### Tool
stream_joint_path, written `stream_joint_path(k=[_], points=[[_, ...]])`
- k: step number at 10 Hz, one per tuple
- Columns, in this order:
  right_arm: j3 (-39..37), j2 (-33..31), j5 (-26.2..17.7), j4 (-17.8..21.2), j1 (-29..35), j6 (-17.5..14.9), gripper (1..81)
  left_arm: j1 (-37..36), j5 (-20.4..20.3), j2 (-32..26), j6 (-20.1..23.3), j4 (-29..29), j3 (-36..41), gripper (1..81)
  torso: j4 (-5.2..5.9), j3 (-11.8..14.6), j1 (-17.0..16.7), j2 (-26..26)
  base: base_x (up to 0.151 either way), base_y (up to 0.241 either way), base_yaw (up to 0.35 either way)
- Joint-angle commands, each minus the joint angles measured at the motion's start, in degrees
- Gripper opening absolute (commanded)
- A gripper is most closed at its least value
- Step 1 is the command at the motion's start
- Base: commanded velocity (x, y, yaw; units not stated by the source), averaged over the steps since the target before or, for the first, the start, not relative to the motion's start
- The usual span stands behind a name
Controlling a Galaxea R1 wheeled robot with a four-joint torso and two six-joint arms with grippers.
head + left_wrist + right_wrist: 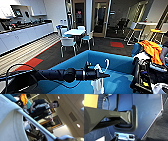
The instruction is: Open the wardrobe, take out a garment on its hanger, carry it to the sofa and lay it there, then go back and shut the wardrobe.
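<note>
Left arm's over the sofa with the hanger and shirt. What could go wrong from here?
1. The left gripper has the hanger near its hook end, so the garment dangles and might swing or slip off before it lies flat.
2. The sofa already holds an orange cloth at its right end; the shirt could land on that pile.
3. A person stands close by the sofa, so an arm sweep could come near them.

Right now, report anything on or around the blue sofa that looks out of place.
An orange cloth lies crumpled on the sofa at its right end, not laid flat. The left gripper holds the hanger with the white garment bunched, dangling above the seat.
</note>
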Motion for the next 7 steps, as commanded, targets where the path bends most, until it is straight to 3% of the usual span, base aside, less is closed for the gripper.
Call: stream_joint_path(k=[1, 7], points=[[0.3, -0.4, -3.4, -0.8, 0.3, -0.1, 81.1, -9.2, -2.2, 0.4, 0.2, 0.7, 2.1, 1.0, 0.0, 0.0, 0.0, 0.0, 0.134, 0.0, 0.0], [0.3, -0.4, -3.4, -0.8, 0.3, -0.1, 81.1, -9.2, -2.2, 0.6, 0.2, 0.7, 2.1, 1.0, 0.0, 0.0, 0.0, 0.0, 0.082, 0.0, 0.0]])
